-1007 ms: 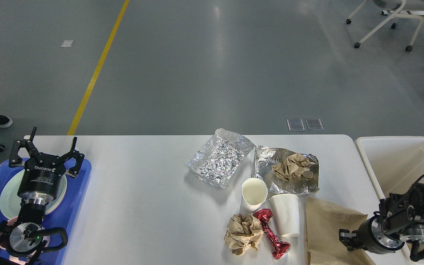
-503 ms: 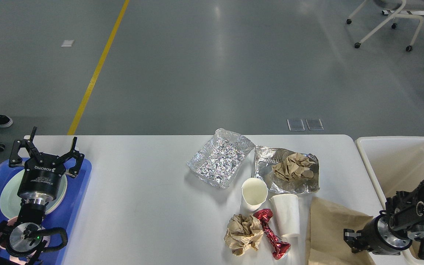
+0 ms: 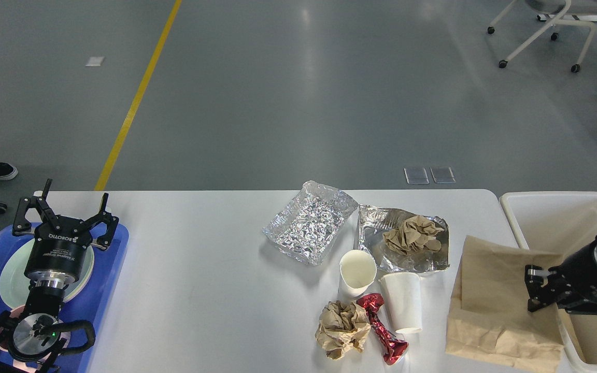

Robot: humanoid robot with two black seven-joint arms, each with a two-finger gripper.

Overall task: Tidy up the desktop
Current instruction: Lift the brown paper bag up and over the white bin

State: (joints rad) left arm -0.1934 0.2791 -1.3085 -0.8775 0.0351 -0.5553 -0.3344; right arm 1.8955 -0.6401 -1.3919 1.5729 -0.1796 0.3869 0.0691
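The white desktop carries litter on its right half: an empty foil tray, a foil sheet with crumpled brown paper on it, an upright paper cup, a cup lying on its side, a red wrapper and another brown paper wad. My right gripper is shut on a large brown paper bag, held at the table's right end against the cream bin. My left gripper stands open above the blue tray, holding nothing.
The blue tray at the left edge holds a pale green plate under my left arm. The cream bin stands just past the right end of the table. A wheeled chair is far back right on the grey floor.
My right gripper has swung up and to the right toward the bin, dragging the brown paper bag with it. The left arm and the other litter have stayed put.
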